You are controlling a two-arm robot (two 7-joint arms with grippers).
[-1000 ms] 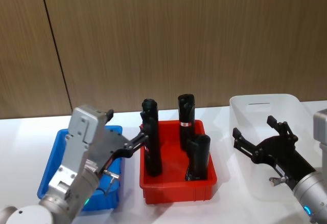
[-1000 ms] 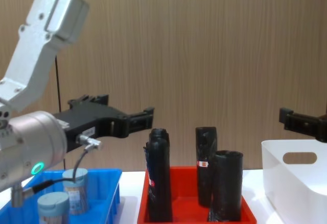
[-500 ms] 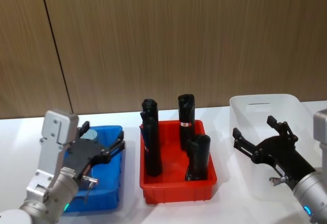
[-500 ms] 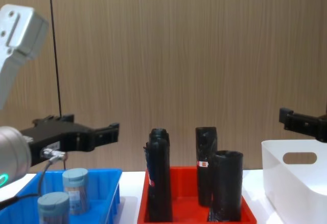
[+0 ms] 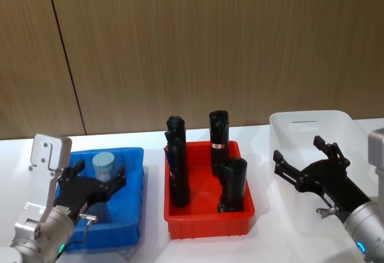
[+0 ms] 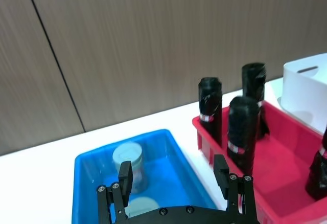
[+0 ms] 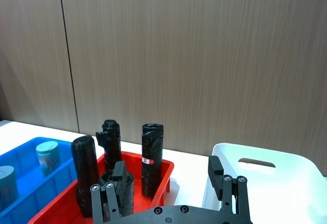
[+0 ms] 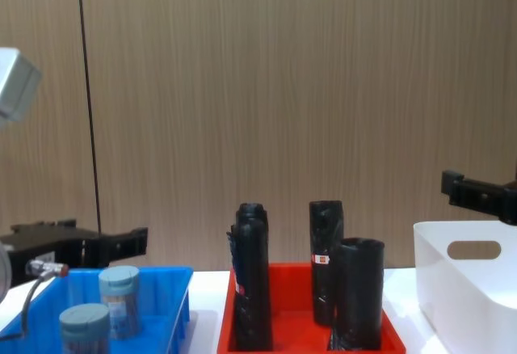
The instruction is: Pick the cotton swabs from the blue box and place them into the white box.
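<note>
Your left gripper [image 5: 99, 176] has swung back in the last second. It was out over the right side of the blue box, toward the black rolls [image 5: 219, 134]; now it has drawn in toward the robot's left and dropped lower. It hangs over the blue box [image 5: 135, 155] with its fingers spread wide and nothing between them.

The arm comes in from the near left corner with the wrist raised, so the palm faces forward and down into the box. In the chest view the fingers sit about level, just above the box's rim.

The cotton swabs [image 8: 119, 297] are both in the blue box, under and ahead of this gripper. One tub [image 6: 127, 162] stands just beyond the fingertips, nearer the left finger [image 6: 125, 175] than the right. The lid of the second [image 6: 140, 206] shows closer in, below the palm. Neither finger touches a tub.

Your right gripper [image 5: 298, 149] has not moved over the same second. Its fingers are spread and empty, and it is held above the near side of the white box [image 5: 312, 119], pointing forward. The red tray lies just off its left finger, and the blue box is well apart beyond that.
</note>
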